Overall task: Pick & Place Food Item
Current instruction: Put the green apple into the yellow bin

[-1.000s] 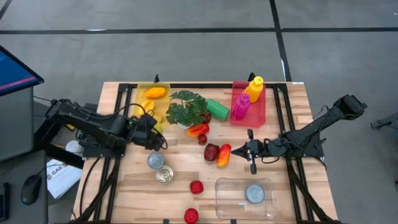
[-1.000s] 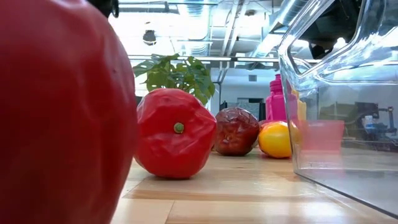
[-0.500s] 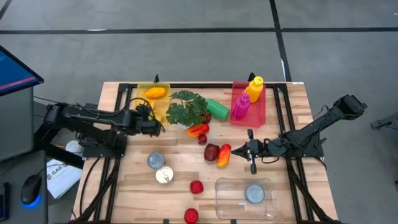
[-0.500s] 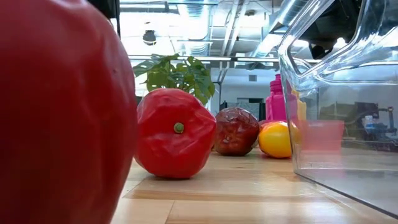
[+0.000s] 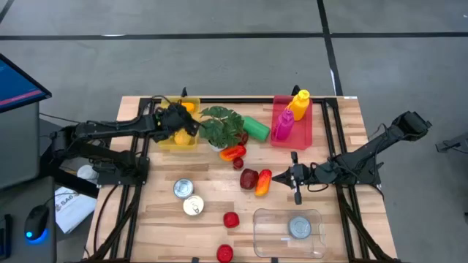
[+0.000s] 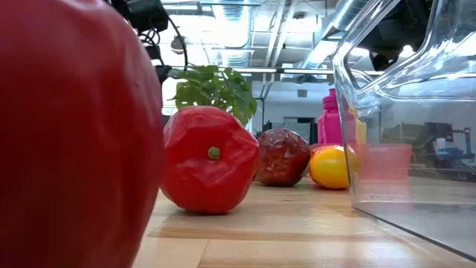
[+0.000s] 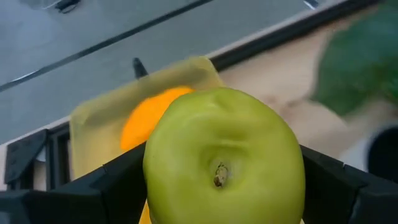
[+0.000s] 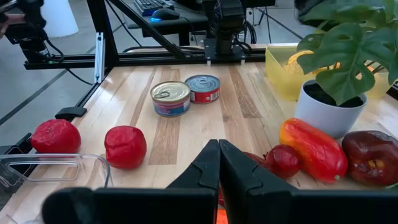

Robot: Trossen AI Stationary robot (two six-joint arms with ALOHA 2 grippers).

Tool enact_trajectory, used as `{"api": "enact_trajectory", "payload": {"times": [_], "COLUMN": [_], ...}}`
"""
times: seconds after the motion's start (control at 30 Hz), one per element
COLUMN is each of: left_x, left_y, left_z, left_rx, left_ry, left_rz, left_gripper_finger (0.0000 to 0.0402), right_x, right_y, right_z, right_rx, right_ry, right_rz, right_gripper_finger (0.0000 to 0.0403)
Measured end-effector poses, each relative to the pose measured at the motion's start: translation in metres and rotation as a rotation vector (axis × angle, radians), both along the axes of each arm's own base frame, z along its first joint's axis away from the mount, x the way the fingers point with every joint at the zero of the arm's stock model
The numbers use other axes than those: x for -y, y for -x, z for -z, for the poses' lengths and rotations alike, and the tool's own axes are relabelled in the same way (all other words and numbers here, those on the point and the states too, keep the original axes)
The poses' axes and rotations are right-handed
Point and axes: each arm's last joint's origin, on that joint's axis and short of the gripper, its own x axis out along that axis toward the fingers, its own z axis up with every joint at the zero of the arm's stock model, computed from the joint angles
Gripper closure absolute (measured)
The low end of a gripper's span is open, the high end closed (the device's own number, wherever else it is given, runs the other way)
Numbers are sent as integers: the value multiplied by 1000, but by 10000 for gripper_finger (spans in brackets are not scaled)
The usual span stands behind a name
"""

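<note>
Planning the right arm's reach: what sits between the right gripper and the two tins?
High view: between the right gripper and the two tins lie the yellow-red pepper and dark red apple; beyond them, bare wood.

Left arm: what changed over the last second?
The left gripper, shut on the green apple, swung from mid-table toward the back, now over the yellow bin. The right gripper stayed shut and parked; table items unmoved.

Red tomato (image 6: pixel 209 168) sits beside clear container (image 6: pixel 405 112).
</note>
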Motion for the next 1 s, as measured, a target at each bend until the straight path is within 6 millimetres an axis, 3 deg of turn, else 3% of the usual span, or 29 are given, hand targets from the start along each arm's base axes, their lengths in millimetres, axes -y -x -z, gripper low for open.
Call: {"api": "enact_trajectory", "payload": {"times": [0.2,0.53,1.0], "left_x": [-18,-21,-20], "left_y": [8,11,13], "left_z": [3,44,53], "left_rx": [19,139,161], "left_ry": [23,3,-10], "left_rz": [-52,12,13], "left_gripper_finger": [90,87,62], "right_x": [0,0,0], "right_y": [0,0,0], "right_z": [0,0,0], "right_rx": [0,-1,-2], "right_ry": [2,2,3], "right_rz": [0,0,0], "right_gripper_finger": [403,403,403]}}
